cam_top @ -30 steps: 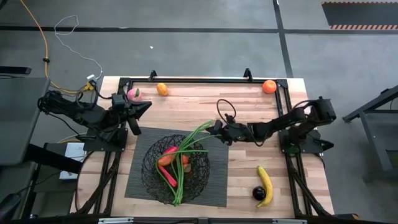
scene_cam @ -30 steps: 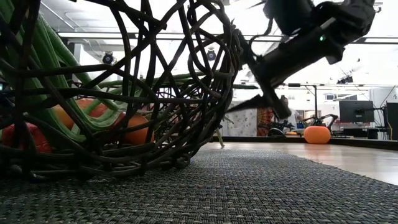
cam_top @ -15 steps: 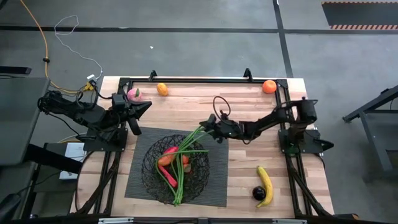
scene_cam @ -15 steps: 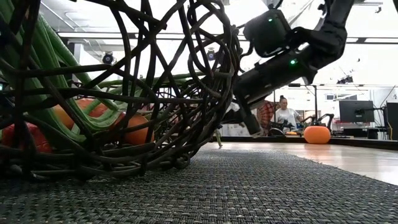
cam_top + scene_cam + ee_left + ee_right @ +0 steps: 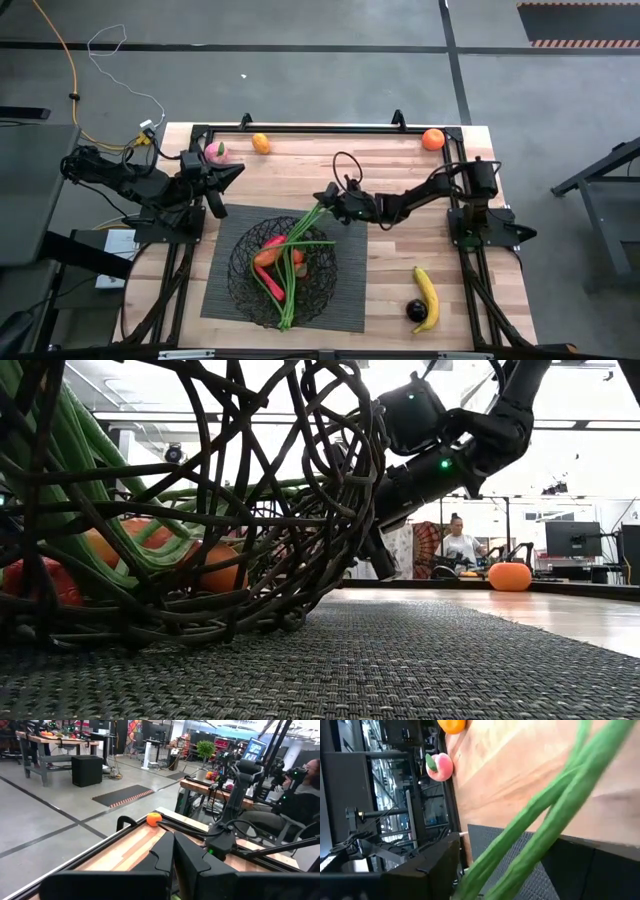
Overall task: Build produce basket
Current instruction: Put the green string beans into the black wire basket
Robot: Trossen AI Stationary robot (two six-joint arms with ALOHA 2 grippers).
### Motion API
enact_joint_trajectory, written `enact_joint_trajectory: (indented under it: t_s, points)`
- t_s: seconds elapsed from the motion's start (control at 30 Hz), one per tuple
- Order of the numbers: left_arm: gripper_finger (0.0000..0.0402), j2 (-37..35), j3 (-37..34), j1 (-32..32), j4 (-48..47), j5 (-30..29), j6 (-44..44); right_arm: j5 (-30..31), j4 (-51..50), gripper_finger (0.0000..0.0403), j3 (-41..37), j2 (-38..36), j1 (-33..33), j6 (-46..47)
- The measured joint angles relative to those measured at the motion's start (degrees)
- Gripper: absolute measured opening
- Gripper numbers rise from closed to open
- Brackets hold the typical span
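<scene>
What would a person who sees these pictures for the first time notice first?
First, the black wire basket on the dark mat, at the near middle of the table, filled with red and orange produce. Long green beans stick out over its rim toward the right gripper, which reaches their tips. A banana lies near the table's right edge.
</scene>
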Motion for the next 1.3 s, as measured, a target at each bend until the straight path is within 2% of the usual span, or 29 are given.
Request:
enact_joint_trajectory:
  t_s: [0.23, 0.37, 0.57, 0.7, 0.8, 0.93, 1.07, 1.17, 1.3]
  points:
    - [0.0, 0.0, 0.0, -0.01, 0.0, -0.01, 0.0, 0.1, 0.04, 0.0144, 0.0, -0.02, -0.11, 0.0]
    - [0.0, 0.0, 0.0, 0.0, 0.0, -0.01, -0.03, 0.18, 0.22, 0.0109, 0.0, -0.07, -0.11, -0.07]
    - [0.0, 0.0, 0.0, 0.0, 0.0, -0.01, -0.44, 1.03, 3.44, 0.0087, -0.04, -0.78, -0.78, -4.42]
    - [0.0, 0.0, 0.0, -0.02, 0.0, -0.01, -0.44, -3.16, 3.52, 0.0081, -0.04, -3.2, -2.51, -11.24]
    - [0.0, 0.0, 0.0, -0.02, 0.0, -0.01, -0.44, -8.57, 2.38, 0.0078, 0.24, -5.8, -4.3, -17.88]
    - [0.0, -0.02, 0.0, -0.01, 0.0, -0.01, -0.44, -17.5, -8.18, 0.0077, 6.59, -8.12, -5.78, -30.11]
    - [0.0, 0.0, 0.0, -0.02, 0.0, -0.01, -0.44, -26.21, -29.69, 0.0065, 20.75, -6.86, -4.92, -48.31]
    - [0.0, -0.02, -0.02, -0.01, 0.09, -0.03, -0.44, -27.55, -45.37, 0.0047, 31.95, -4.4, -3.74, -61.85]
    - [0.0, -0.36, -0.07, -0.02, 2.87, 0.26, 1.24, -27.92, -56.78, 0.0022, 43.5, -0.43, -2.53, -74.97]
